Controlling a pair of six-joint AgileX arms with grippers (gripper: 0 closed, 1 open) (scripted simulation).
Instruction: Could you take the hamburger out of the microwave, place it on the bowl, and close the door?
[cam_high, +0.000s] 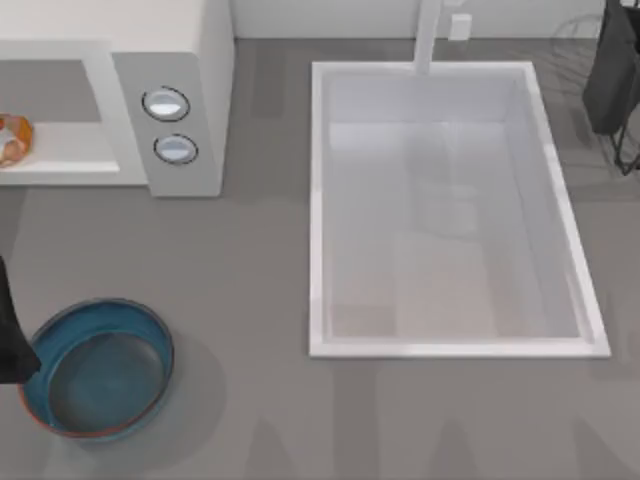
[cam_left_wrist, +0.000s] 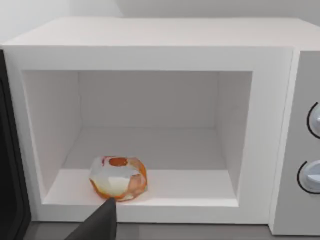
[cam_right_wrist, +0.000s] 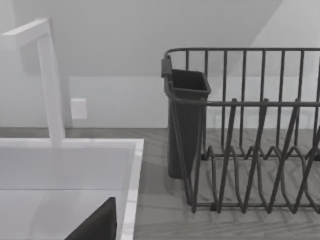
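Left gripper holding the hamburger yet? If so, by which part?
Nothing is held. The hamburger sits free on the microwave cavity floor, near its front edge; one left fingertip is just in front of it.

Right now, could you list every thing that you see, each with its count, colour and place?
big white boxy microwave: one, white, top view's far left, cavity open.
small whitish-orange hamburger: one, on the cavity floor, near its front edge.
round blue bowl: one, teal inside, near left of the table.
white rectangular sink: one, right of the microwave.
white faucet: one, behind the sink.
dark wire dish rack: one, far right, with a dark cup.
left gripper: dark, just before the hamburger.
right gripper: dark, over the sink's edge.
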